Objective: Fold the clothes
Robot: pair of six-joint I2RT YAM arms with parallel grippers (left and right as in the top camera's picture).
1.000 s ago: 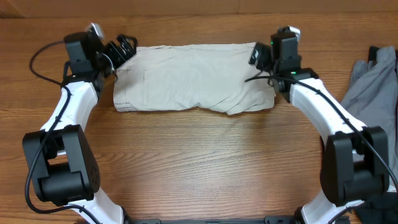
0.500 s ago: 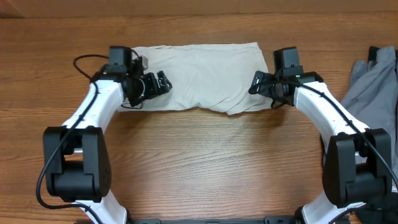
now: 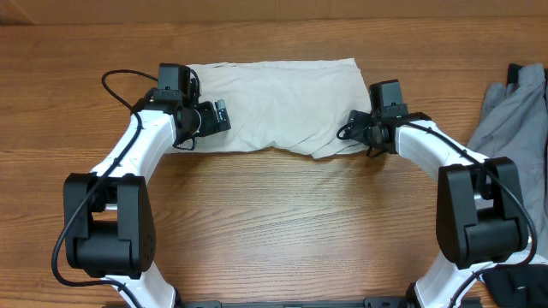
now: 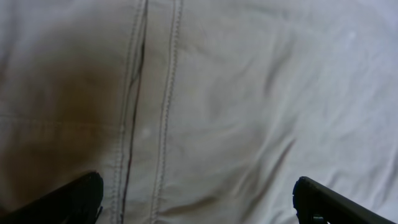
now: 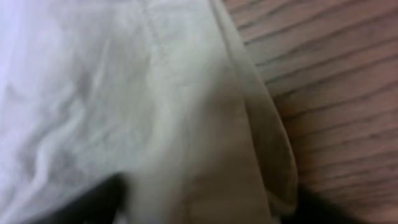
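The pale beige shorts [image 3: 274, 103] lie folded in a long strip across the far middle of the wooden table. My left gripper [image 3: 214, 115] is over their left end, jaws open, pointing right; its wrist view shows stitched seams of the cloth [image 4: 205, 93] between the wide-apart fingertips [image 4: 199, 199]. My right gripper [image 3: 353, 128] sits low at the shorts' right front corner. Its wrist view shows the cloth edge [image 5: 186, 124] right against the camera, with dark fingertips [image 5: 205, 205] open on either side of it and the table to the right.
A grey garment [image 3: 514, 115] lies at the right edge of the table, with a small black item [image 3: 516, 73] at its top. Bare wood [image 3: 282, 222] fills the front half between my arms.
Both grippers came in from the far corners onto the shorts. The left one swung right over the left end. The right one dropped to the right front corner.
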